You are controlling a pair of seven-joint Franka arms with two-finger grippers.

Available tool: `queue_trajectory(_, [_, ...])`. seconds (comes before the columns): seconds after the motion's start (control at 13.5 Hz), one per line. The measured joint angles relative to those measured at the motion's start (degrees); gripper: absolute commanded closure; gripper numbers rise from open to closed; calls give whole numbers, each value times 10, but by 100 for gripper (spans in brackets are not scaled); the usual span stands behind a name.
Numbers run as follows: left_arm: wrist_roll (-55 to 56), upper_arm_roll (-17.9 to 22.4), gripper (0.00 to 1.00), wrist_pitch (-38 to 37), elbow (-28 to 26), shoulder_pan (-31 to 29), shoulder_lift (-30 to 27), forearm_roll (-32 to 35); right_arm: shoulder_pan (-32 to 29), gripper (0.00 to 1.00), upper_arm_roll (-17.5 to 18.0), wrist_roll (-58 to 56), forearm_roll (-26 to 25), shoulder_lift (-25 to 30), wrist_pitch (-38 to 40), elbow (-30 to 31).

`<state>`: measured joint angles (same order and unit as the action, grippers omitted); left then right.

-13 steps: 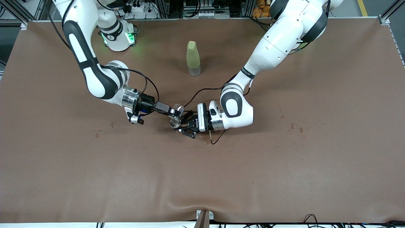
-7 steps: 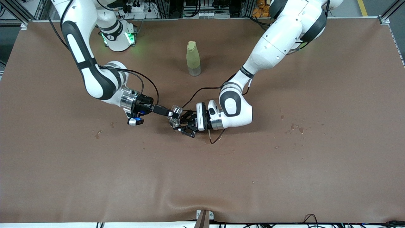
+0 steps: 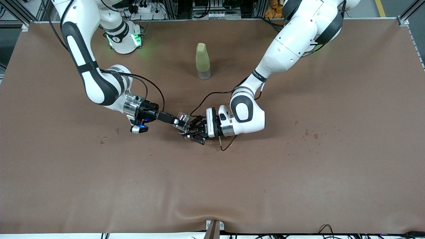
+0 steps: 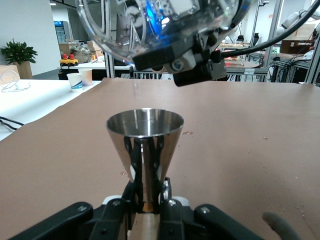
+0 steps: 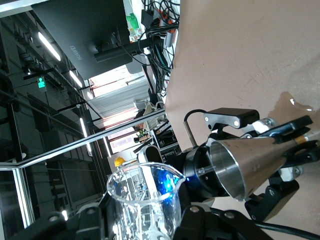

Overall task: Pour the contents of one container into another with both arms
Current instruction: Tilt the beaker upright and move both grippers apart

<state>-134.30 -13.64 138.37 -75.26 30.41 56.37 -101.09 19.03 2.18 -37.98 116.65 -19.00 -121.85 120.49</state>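
We see a clear glass beaker (image 3: 183, 120) tipped over the steel cone cup (image 4: 144, 139), pinched by the right gripper (image 3: 176, 120); the left gripper (image 3: 192, 130) clamps the cup's narrow base mid-table, nearer the camera than the yellow-green bottle (image 3: 202, 61).

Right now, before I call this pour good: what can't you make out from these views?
- Liquid in the steel cup: the left wrist view is side-on, so its own wall hides the inside. The right wrist view shows only glare there.
- Stream from the beaker: too small in the front view.
- Right hand: its base is cut off by the right wrist view's edge.
- Bottle fill level: unclear in the front view.
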Motion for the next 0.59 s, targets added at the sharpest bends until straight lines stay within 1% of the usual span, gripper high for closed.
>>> queue_trajectory(0.07, [0,1,100,0,1,0,0,0,-4,100,-1,-26,-6,0,11,-2])
queue_trajectory(0.15, [0,2,100,0,3,-1,0,0,-16,100,-2,-67,-27,0,32,-5])
queue_trajectory(0.22, [0,3,100,0,4,-3,-1,0,-38,100,-4,-116,-65,0,60,-11])
queue_trajectory(0.37, [-1,6,100,4,6,-14,-6,0,-106,100,-6,-214,-153,0,121,-36])
queue_trajectory(0.52, [-8,7,100,4,1,-40,-16,14,-172,100,-8,-313,-240,0,183,-61])
queue_trajectory(0.59, [-8,6,100,-3,-7,-57,-22,27,-200,100,-8,-380,-289,0,194,-70])
